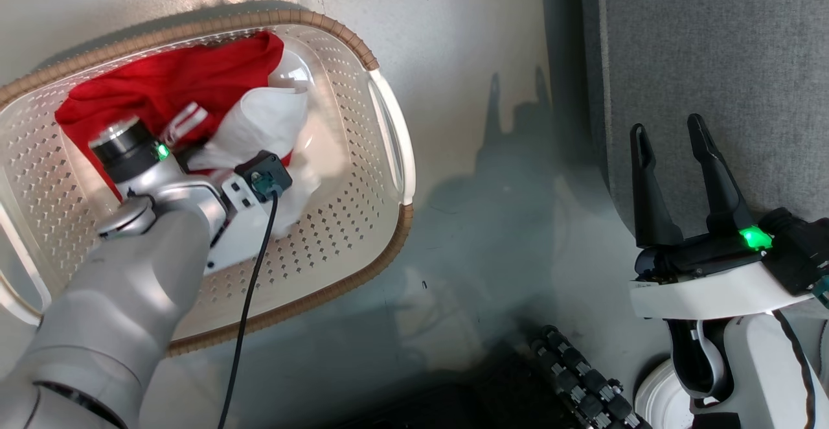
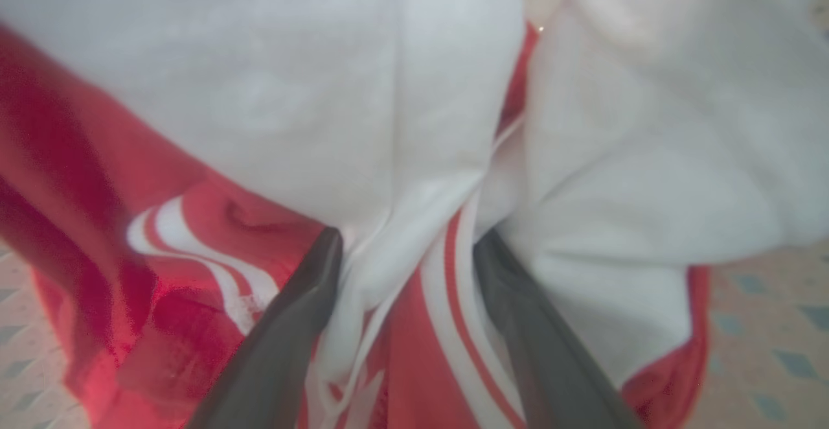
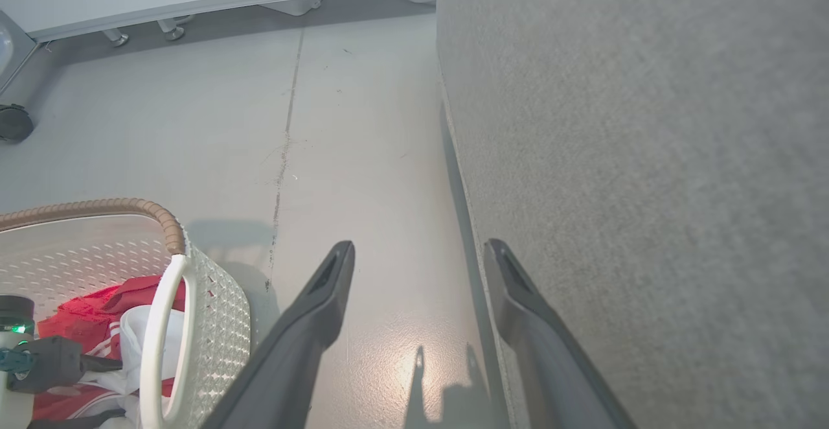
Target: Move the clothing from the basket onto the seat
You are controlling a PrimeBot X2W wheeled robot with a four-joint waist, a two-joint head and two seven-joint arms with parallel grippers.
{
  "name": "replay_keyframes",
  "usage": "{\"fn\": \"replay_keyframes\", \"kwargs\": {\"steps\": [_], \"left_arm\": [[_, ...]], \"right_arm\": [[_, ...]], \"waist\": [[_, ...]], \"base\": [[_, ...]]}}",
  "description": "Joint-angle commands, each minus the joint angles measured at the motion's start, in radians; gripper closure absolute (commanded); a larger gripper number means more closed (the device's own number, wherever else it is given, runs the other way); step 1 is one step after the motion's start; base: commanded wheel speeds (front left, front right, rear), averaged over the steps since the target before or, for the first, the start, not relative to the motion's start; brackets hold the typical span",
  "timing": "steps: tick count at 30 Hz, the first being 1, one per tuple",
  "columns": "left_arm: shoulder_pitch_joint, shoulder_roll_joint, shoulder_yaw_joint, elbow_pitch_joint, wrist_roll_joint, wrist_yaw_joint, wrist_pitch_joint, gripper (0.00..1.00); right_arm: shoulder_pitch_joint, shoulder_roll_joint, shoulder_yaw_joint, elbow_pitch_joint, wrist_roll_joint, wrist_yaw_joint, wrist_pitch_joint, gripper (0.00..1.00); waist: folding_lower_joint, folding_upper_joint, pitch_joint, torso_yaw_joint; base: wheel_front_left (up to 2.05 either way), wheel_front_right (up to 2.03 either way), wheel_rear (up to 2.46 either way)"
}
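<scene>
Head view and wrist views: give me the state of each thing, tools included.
left tool: open, pushed down into the striped garment.
right tool: open, holding nothing, at the seat's edge.
basket: upright on the floor, clothing inside.
plain red garment: crumpled, in the basket.
striped garment: bunched in the basket, a fold between the left tool's fingers.
seat: no clothing on the part seen.

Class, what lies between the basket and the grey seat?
Bare floor lies between the basket and the seat, as the head view shows.
</scene>
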Motion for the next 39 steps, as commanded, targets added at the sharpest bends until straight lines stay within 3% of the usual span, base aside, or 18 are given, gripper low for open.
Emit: {"fn": "replay_keyframes", "kwargs": {"steps": [1, 4, 15, 16, 17, 18, 19, 26, 39], "left_arm": [[-0.042, 0.027, -0.006, 0.008, 0.013, 0.039, 0.020, 0.00], [-0.044, 0.014, 0.008, 0.008, -0.007, 0.058, 0.053, 0.00], [-0.043, 0.027, 0.019, 0.015, -0.056, 0.014, 0.143, 0.00], [-0.040, 0.032, 0.023, 0.016, -0.064, 0.008, 0.156, 0.12], [-0.037, 0.035, 0.026, 0.017, -0.072, -0.001, 0.162, 0.86], [-0.037, 0.035, 0.026, 0.017, -0.072, -0.001, 0.162, 0.86], [-0.038, 0.034, 0.026, 0.016, -0.075, -0.003, 0.155, 1.00], [-0.037, 0.040, 0.023, 0.012, -0.095, -0.001, 0.130, 1.00], [-0.024, -0.013, -0.037, 0.006, -0.080, 0.014, 0.009, 1.00]], "right_arm": [[0.000, -0.006, -0.005, 0.016, 0.008, 0.003, 0.000, 0.00], [0.004, -0.006, -0.011, 0.017, -0.003, 0.003, 0.000, 0.00], [0.000, -0.007, -0.008, 0.022, -0.004, 0.003, 0.000, 0.00], [-0.002, -0.007, -0.006, 0.023, -0.002, 0.003, 0.000, 0.00], [-0.005, -0.007, -0.004, 0.025, 0.000, 0.003, 0.000, 0.00], [-0.005, -0.007, -0.004, 0.025, 0.000, 0.003, 0.000, 0.00], [-0.008, -0.007, -0.003, 0.026, 0.001, 0.003, 0.000, 0.00], [-0.038, -0.009, -0.006, 0.035, 0.002, 0.003, -0.001, 0.00], [-0.099, -0.013, -0.036, 0.084, -0.036, 0.001, -0.001, 0.00]], "waist": [[0.0000, 0.0000, 0.003, 0.001], [0.0000, 0.0000, 0.008, 0.005], [0.0000, 0.0000, 0.014, 0.000], [0.0000, 0.0000, 0.014, -0.001], [0.0000, 0.0000, 0.014, -0.002], [0.0000, 0.0000, 0.014, -0.002], [0.0000, 0.0000, 0.014, -0.003], [0.0000, 0.0000, 0.003, -0.009], [0.0000, 0.0000, -0.092, 0.023]], "base": [[0.00, 0.00, 0.00], [0.00, 0.00, 0.00], [0.00, 0.00, 0.00], [0.00, 0.00, 0.00], [0.00, 0.00, 0.00], [0.00, 0.00, 0.00], [0.00, 0.00, 0.00], [0.00, 0.00, 0.00], [0.00, 0.00, 0.00]]}}
